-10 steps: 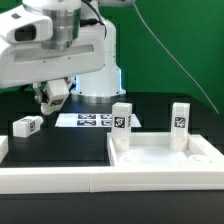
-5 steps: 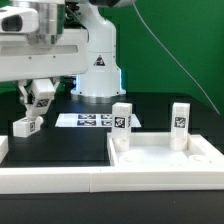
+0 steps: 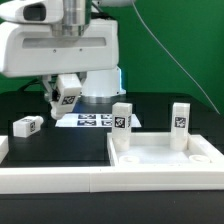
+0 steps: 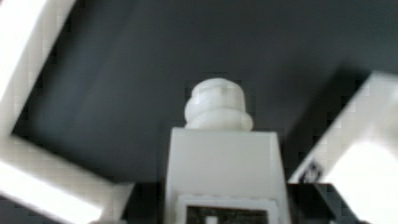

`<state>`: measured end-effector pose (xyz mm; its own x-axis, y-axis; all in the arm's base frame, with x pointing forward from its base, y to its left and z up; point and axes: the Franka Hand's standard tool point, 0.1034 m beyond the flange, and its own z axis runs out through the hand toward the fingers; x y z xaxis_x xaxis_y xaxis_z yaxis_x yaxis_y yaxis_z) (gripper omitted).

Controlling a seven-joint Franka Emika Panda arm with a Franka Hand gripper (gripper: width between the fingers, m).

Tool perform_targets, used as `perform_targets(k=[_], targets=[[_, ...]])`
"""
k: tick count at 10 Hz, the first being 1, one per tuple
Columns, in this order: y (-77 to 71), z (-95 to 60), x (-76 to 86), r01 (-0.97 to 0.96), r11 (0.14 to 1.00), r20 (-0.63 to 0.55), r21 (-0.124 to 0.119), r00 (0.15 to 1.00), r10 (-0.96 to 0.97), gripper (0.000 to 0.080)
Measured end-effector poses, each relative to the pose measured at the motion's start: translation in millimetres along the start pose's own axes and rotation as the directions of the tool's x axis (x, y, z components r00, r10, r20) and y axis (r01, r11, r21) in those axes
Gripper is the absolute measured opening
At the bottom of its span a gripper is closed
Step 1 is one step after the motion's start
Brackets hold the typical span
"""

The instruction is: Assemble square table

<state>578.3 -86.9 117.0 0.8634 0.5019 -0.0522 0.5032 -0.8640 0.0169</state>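
In the exterior view, the arm hangs over the upper left of the frame, and my tool (image 3: 60,90) is pinching one stubby white leg, the held leg (image 3: 67,96). It is tilted, its black-and-white tag faces the camera, and it is up off the dark surface (image 3: 60,145). Below it, toward the exterior view's left, a loose leg (image 3: 27,126) lies on its side on the surface, well apart from the tool. The marker board (image 3: 88,121) lies flat just behind and below the held leg, in front of the arm's white base. The square slab (image 3: 160,158) sits in the lower right of the frame with its raised rim up. Two legs stand upright at its far edge, the near-centre leg (image 3: 122,124) and the right-hand leg (image 3: 180,121), both with tags toward the camera. A long white rail (image 3: 50,180) runs along the bottom of the frame in front of the slab. In the wrist view, the held leg (image 4: 222,165) fills the middle, pointing away from the camera. Its rounded peg (image 4: 219,102) is at the free end and part of a tag shows on the near face. The dark surface (image 4: 178,50) lies behind it. Blurred white pieces show at both sides, and I cannot tell which parts they are.
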Motion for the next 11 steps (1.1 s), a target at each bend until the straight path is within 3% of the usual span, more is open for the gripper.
perform_targets(k=[1, 6, 9, 11], targets=[[-2.5, -4.3, 12.5, 0.021, 1.000, 0.000, -0.021, 1.000, -0.021, 0.0290], [-5.5, -3.9, 13.3, 0.009, 1.000, -0.003, -0.016, 1.000, -0.009, 0.0290], [-40.7, 3.0, 45.0, -0.118, 0.993, -0.016, 0.029, 0.993, 0.119, 0.0290], [-46.3, -0.8, 70.9, -0.175, 0.983, -0.016, 0.047, 0.984, 0.176, 0.0290]])
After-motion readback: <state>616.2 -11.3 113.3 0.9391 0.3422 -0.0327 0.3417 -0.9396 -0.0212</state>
